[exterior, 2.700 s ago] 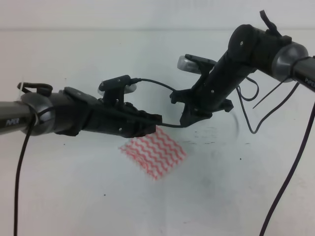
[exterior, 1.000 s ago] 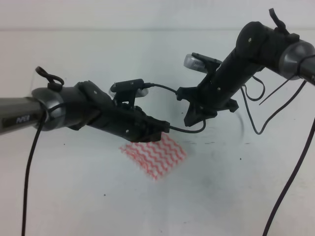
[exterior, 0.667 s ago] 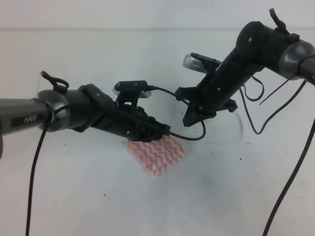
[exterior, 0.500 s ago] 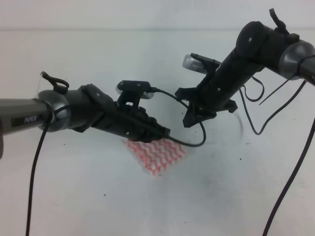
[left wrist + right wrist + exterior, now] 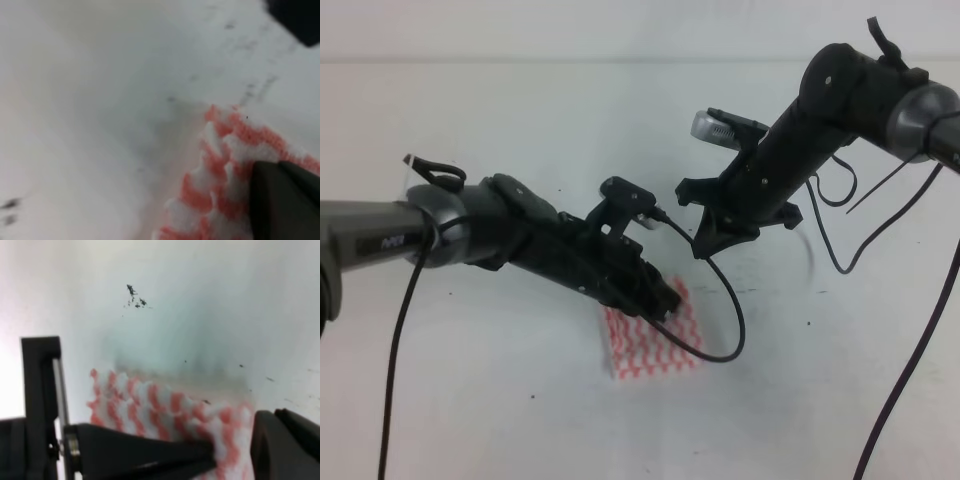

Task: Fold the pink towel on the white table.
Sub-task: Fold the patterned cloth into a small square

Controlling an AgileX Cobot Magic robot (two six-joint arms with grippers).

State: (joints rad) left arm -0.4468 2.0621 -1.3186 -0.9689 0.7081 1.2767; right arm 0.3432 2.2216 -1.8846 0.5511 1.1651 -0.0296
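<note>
The pink towel (image 5: 650,350) lies on the white table (image 5: 520,420) near the middle, as a narrow upright patch of wavy pink and white stripes. My left gripper (image 5: 665,300) reaches in from the left and rests on the towel's upper edge, shut on the cloth. In the left wrist view its dark tip (image 5: 260,170) presses on the towel (image 5: 220,165). My right gripper (image 5: 703,245) hangs shut above the table, up and right of the towel and clear of it. The right wrist view shows the towel (image 5: 165,405) with the left gripper (image 5: 207,455) across its near edge.
A black cable (image 5: 725,320) loops from the left wrist camera down past the towel's right edge. More cables (image 5: 910,350) trail from the right arm on the right. Dark specks (image 5: 134,292) mark the table. Its far edge (image 5: 620,62) runs along the top.
The left gripper has swung right and down over the towel. The towel has gone from a wide diamond to a narrower upright patch. The right arm has held still for the last second.
</note>
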